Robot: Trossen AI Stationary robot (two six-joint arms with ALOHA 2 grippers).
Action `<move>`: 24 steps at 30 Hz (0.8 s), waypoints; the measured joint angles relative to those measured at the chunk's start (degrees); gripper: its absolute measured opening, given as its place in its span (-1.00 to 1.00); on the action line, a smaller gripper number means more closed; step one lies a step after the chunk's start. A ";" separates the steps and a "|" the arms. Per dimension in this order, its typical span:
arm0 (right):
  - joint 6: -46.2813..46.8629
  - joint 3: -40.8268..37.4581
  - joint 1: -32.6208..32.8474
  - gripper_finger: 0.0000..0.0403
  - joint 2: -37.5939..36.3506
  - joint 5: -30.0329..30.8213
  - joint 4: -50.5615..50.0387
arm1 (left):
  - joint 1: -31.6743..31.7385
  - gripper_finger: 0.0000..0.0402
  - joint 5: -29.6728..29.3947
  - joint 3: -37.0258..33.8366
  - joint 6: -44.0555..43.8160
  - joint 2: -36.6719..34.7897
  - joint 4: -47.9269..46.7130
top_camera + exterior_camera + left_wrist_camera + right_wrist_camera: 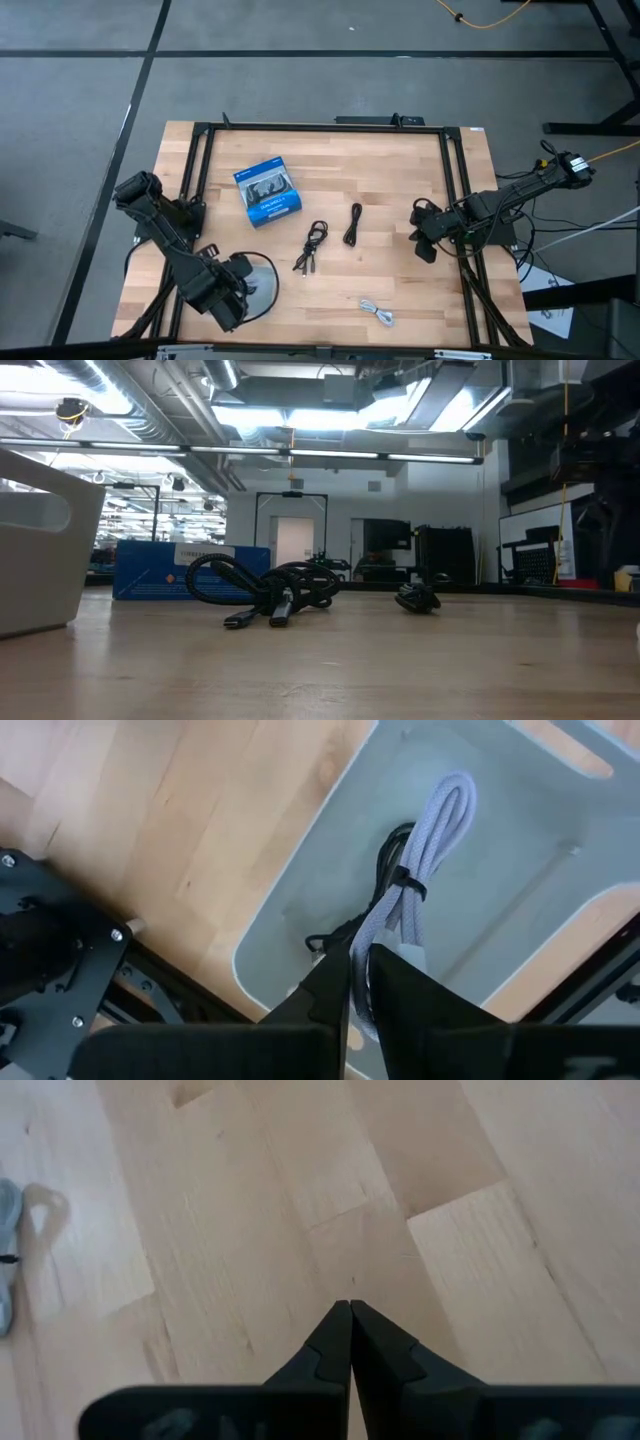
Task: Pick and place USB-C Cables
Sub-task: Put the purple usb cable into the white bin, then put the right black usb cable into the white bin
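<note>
Down at the near left corner of the worktop (400, 180), the left tool (358, 982) hangs over a pale grey bin (520, 850), its two dark fingers pinched on the end of a white braided cable (425, 860) that trails down into the bin. Underneath that white bundle, on the bin floor, lies a black cable (385, 870), partly covered. From above, the arm hides most of the bin, so only part of it shows.

Out on the bare wood three more bundles wait: a loose black coil (313, 246) near the middle, a tighter black one (353, 224) just to its right, and a white cable (377, 313) well apart from both, close to the front edge. Behind them, toward the left, sits a blue retail box (268, 190).

Over at the right edge, the right tool (424, 232) hovers above plain wood with its fingers pressed together on nothing.
</note>
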 joint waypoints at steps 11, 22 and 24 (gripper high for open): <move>0.23 0.00 -0.01 -0.93 -0.01 -1.49 0.02 | 0.28 -0.81 -1.11 0.02 0.09 0.02 0.52; 1.76 0.00 -0.01 -0.93 0.00 -4.48 0.03 | 0.28 -0.81 -1.09 0.02 0.11 0.02 1.60; 1.79 0.00 -0.01 -0.93 -0.01 -4.48 0.03 | 0.27 -0.81 -1.09 0.02 0.11 0.02 1.60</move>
